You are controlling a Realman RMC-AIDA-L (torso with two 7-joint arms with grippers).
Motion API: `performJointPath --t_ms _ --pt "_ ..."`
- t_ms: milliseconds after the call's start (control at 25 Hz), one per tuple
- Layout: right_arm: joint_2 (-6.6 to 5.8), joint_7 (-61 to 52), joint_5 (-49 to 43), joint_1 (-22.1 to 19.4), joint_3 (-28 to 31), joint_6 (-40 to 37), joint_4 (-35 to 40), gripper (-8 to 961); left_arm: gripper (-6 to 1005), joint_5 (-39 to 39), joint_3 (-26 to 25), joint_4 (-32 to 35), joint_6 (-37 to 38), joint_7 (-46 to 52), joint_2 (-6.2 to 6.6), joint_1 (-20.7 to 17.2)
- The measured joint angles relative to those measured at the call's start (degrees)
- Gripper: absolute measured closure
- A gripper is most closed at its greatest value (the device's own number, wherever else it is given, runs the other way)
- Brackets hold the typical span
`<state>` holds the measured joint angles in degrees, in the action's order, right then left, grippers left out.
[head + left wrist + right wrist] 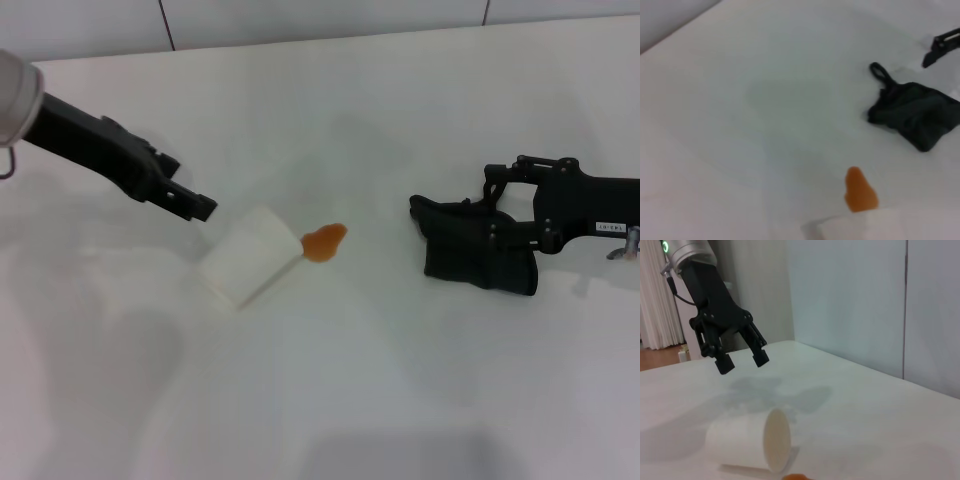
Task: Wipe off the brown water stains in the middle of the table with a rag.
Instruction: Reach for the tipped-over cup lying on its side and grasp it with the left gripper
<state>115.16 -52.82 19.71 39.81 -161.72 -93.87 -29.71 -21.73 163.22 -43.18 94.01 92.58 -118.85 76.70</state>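
Right gripper [450, 235] holding open jaws above black rag [470, 250] beside brown stain [324, 241]; left gripper [742, 359] spread above tipped paper cup [248, 256].

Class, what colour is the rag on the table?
Black; the rag shows best in the left wrist view.

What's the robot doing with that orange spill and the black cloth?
A white paper cup lies tipped on the table, and a small brown water stain sits at its mouth. The right tool is open above the black rag, not gripping it, off to the side of the spill. The left tool hangs open above the cup, holding nothing. The stain has not been wiped yet.
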Motion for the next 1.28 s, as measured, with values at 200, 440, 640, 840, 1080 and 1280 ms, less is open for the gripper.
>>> performJointPath --t_ms 200,440,640,840,1080,1280 --pt "-0.02 0.0 0.04 -0.05 0.0 0.02 0.0 127 124 -1.49 -0.06 1.93 -0.9 0.09 -0.09 0.28" --pt "-0.03 0.0 0.06 -0.09 0.0 0.15 0.0 126 124 -2.22 -0.1 5.47 -2.17 0.12 -0.16 -0.43" --pt "-0.02 0.0 0.06 -0.09 0.0 0.32 0.0 126 124 -3.97 -0.1 8.12 -4.52 0.83 -0.15 -0.8" --pt "0.03 0.0 -0.16 -0.13 0.0 0.36 0.0 126 124 -4.07 -0.13 8.07 -5.95 3.2 -0.22 -0.86" --pt "0.06 0.0 -0.27 -0.23 0.0 0.36 0.0 126 124 -1.27 -0.19 8.25 -6.81 5.71 -0.24 -1.31" --pt "0.06 -0.04 -0.29 -0.28 0.0 0.34 0.0 126 124 -1.05 -0.19 8.43 -6.21 6.93 -0.24 -1.73"
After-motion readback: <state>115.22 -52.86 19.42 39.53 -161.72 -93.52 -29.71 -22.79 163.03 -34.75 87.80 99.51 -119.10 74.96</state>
